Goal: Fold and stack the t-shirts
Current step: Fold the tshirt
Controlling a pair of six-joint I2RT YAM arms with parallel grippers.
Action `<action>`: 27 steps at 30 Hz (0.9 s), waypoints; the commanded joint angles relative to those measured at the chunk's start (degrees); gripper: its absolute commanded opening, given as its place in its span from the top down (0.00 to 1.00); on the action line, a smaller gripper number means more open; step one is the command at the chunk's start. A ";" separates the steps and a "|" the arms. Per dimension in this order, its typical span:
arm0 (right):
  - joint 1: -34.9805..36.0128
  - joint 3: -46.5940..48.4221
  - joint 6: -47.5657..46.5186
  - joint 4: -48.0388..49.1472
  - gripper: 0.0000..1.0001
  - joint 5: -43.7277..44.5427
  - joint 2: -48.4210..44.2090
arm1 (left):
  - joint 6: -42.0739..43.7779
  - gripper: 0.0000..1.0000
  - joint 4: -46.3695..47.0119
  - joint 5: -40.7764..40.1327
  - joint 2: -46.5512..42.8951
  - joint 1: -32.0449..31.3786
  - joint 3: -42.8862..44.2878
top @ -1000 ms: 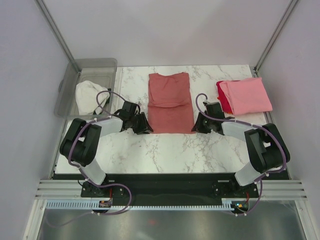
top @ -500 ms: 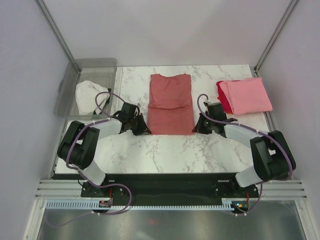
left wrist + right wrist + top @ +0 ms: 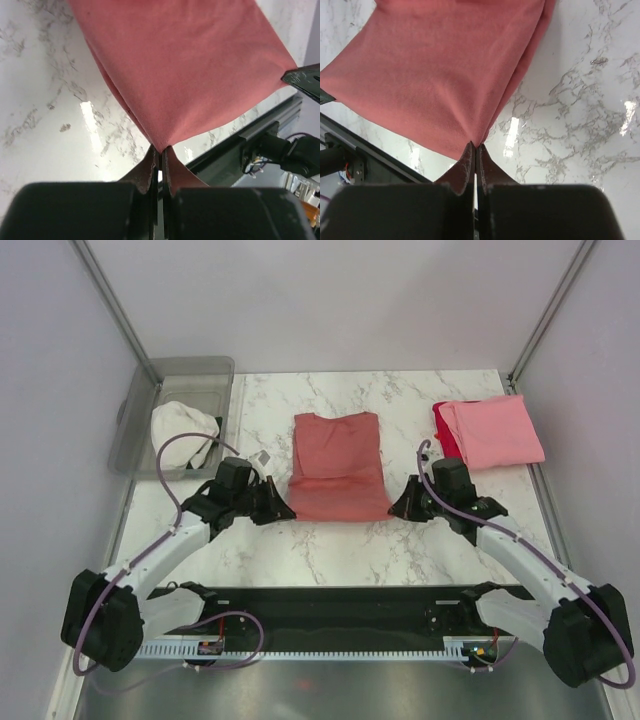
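Salmon-red shirt (image 3: pixel 338 468): folded, mid marble table (image 3: pixel 330 545), near edge stretched between grippers. Left gripper (image 3: pixel 161 150): pinching near-left corner. Right gripper (image 3: pixel 475 146): pinching near-right corner. Pink shirt (image 3: pixel 497 432): folded atop red shirt (image 3: pixel 445 438), far right.

A shirt (image 3: pixel 338 465) lies mid-frame on the table (image 3: pixel 330 550), between the left gripper (image 3: pixel 283 510) and the right gripper (image 3: pixel 397 508). A bin (image 3: pixel 195 375) holding a cloth (image 3: pixel 183 430) sits upper left. Two stacked shirts (image 3: pixel 495 432) lie upper right.

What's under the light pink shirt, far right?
A bright red shirt lies under the light pink shirt; only its left edge shows. The rest is covered, so its fold can't be judged.
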 commanded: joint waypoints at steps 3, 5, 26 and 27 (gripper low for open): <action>0.23 2.55 0.87 -8.12 1.00 -0.39 -8.80 | 0.93 0.98 -8.40 5.13 -8.57 -0.01 1.99; 0.32 2.82 1.48 -10.67 1.00 -0.56 -10.66 | 0.23 0.98 -9.46 6.71 -11.64 -0.10 1.56; 0.32 21.62 0.43 -14.90 1.00 10.14 -1.12 | -0.21 0.98 -11.84 6.89 -2.80 2.01 14.81; 0.15 22.58 0.17 -14.11 1.00 11.11 0.48 | 0.05 0.98 -11.84 6.80 -1.39 2.45 15.69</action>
